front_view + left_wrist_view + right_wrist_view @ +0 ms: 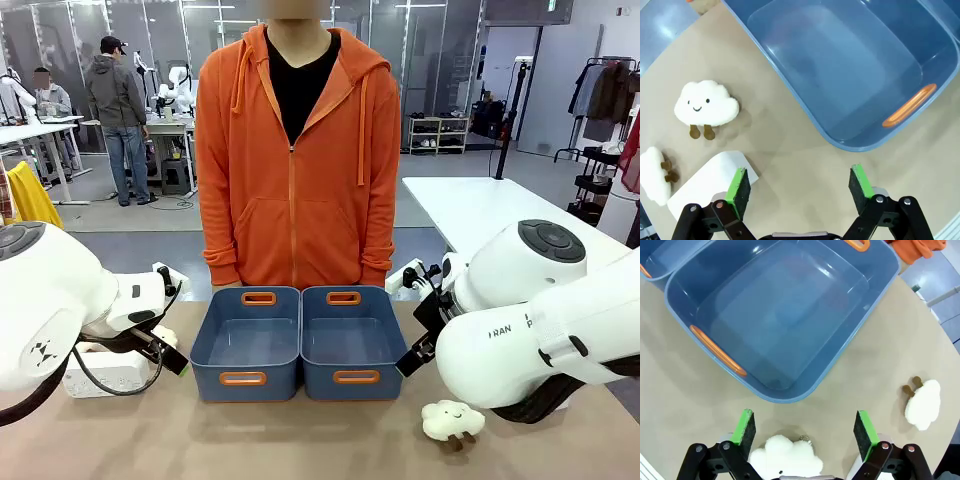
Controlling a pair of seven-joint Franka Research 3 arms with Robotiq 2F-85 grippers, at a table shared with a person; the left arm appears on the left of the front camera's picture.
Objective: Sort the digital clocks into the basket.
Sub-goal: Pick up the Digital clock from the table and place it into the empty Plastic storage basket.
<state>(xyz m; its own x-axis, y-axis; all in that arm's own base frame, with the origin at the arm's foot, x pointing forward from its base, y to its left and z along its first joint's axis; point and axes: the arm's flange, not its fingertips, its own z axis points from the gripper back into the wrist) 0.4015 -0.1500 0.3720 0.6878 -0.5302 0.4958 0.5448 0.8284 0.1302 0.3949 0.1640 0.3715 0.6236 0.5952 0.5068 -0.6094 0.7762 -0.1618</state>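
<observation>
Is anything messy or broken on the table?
No, nothing stands out. The left bin and right bin sit straight, side by side, with nothing spilled. The cloud toys lie loose on the table, and the white object lies flat.

A pale grey floor and tall glass partitions are seen beyond the tan tabletop. A white table is set at the right, with a low shelf and a clothes rack placed behind it. A white desk is stood at the far left.
</observation>
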